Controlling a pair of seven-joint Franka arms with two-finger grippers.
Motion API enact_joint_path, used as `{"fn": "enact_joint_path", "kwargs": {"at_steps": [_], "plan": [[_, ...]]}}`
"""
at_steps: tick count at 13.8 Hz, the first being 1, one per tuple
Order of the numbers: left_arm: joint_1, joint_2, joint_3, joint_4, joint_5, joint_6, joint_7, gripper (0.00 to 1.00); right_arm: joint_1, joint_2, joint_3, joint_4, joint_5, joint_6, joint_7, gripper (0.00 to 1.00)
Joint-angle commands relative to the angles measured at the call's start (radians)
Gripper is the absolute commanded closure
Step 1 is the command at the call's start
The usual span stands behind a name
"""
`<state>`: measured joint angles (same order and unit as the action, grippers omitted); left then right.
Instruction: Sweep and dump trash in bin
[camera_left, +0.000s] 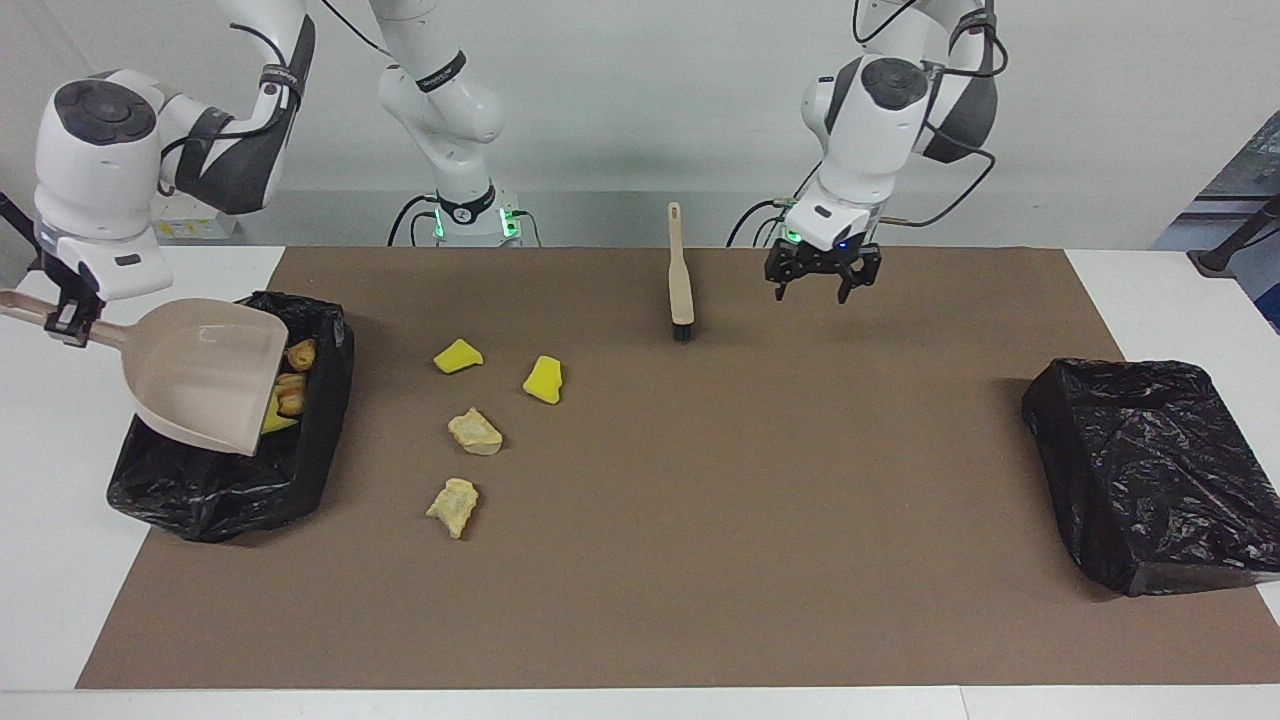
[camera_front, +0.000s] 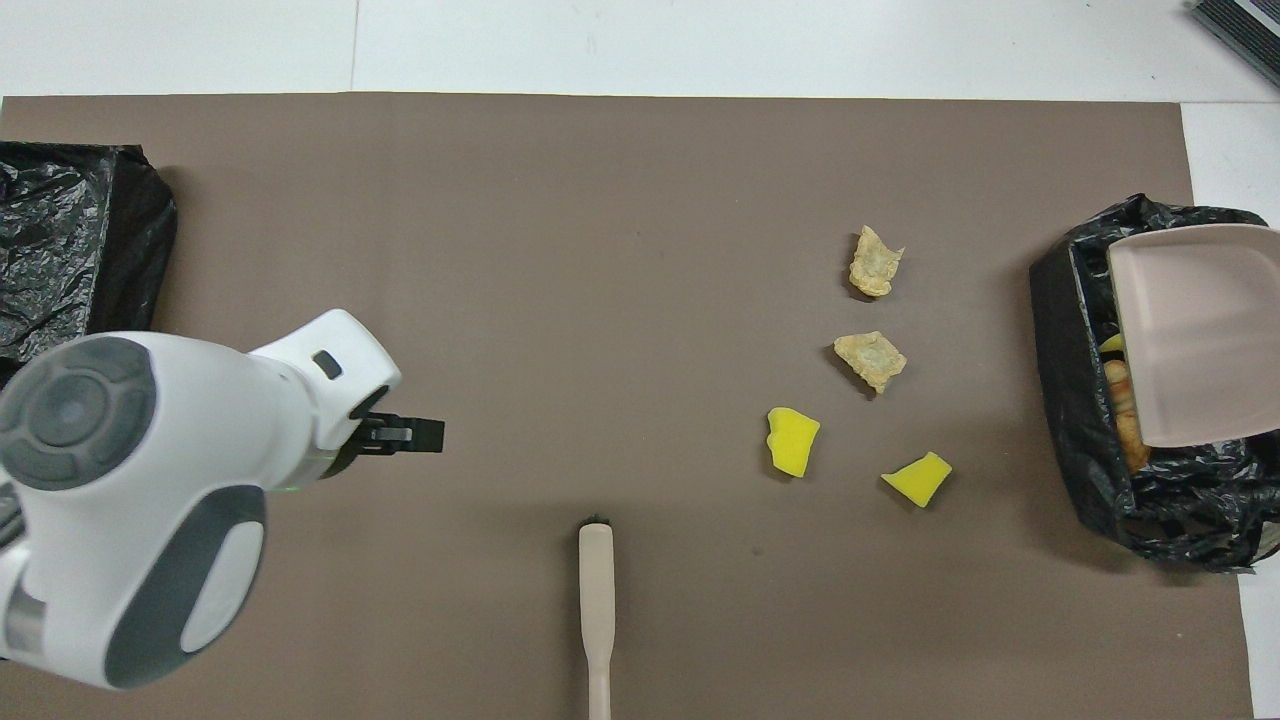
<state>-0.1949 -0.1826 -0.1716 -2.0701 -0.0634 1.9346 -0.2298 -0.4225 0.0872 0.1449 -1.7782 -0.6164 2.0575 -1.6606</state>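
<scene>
The right gripper (camera_left: 68, 322) is clamped on the handle of the beige dustpan (camera_left: 205, 385), tilted over the black-lined bin (camera_left: 230, 480) at the right arm's end. The left gripper (camera_left: 822, 280) hangs with its fingers spread and empty over the brown mat (camera_left: 700, 520), beside the brush (camera_left: 680, 280) (lying loose). Three trash pieces (camera_left: 290, 385) sit in the bin; four more (camera_left: 475, 432) lie on the mat nearby. They look light, soft and crumbly, better swept than pinched.

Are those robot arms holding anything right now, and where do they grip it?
The right end effector holds the dustpan by its handle. The left end effector holds nothing.
</scene>
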Motion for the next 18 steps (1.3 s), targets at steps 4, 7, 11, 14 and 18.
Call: {"fn": "enact_joint_path", "kwargs": {"at_steps": [4,7,11,14,18], "plan": [[0.132,0.092,-0.016,0.329,0.057,-0.232,0.162,0.0,0.209,0.003,0.005,-0.021,0.181,-0.105,0.373,1.0],[0.184,0.118,-0.014,0.462,0.059,-0.362,0.257,0.0,0.355,0.016,0.005,-0.026,0.198,-0.169,0.665,1.0],[0.2,0.15,-0.014,0.512,0.057,-0.384,0.267,0.0,0.473,0.068,0.005,-0.024,0.286,-0.162,0.982,1.0],[0.2,0.15,-0.014,0.51,0.054,-0.37,0.274,0.0,0.566,0.123,0.005,-0.012,0.352,-0.136,1.284,1.0],[0.198,0.146,-0.008,0.506,0.056,-0.381,0.297,0.0,0.706,0.195,0.005,0.022,0.435,-0.108,1.676,1.0]]}}
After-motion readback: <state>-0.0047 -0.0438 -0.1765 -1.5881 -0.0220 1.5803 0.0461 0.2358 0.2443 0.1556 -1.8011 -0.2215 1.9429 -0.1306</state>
